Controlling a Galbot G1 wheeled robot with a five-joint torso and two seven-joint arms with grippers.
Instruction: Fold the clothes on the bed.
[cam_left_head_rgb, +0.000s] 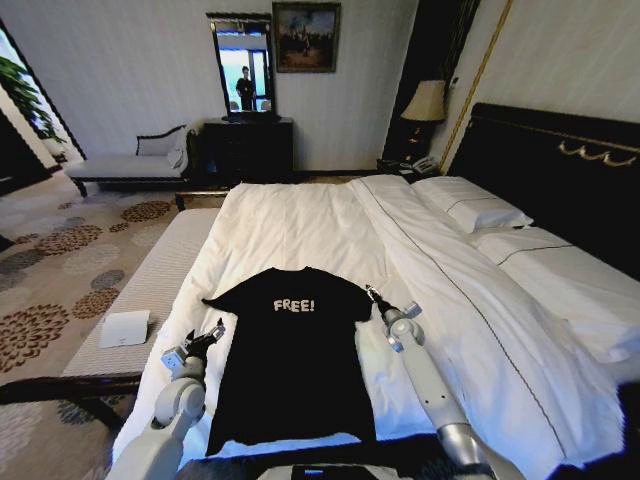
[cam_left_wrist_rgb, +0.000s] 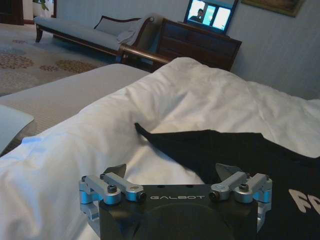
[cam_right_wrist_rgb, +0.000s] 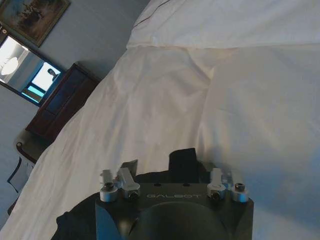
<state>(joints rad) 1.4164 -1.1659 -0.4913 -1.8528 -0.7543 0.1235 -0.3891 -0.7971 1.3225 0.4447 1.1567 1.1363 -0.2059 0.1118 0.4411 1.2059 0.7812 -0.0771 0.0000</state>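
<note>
The black T-shirt (cam_left_head_rgb: 292, 365) lay flat and face up on the white duvet of the bed (cam_left_head_rgb: 300, 225), near its foot, with the white "FREE!" lettering (cam_left_head_rgb: 294, 305) on the chest and both sleeves spread out. The left pincer (cam_left_head_rgb: 209, 340) hovered just beside the left sleeve (cam_left_wrist_rgb: 150, 134) with its fingers apart. The right pincer (cam_left_head_rgb: 375, 297) sat at the right sleeve (cam_right_wrist_rgb: 183, 162), fingers likewise apart.
</note>
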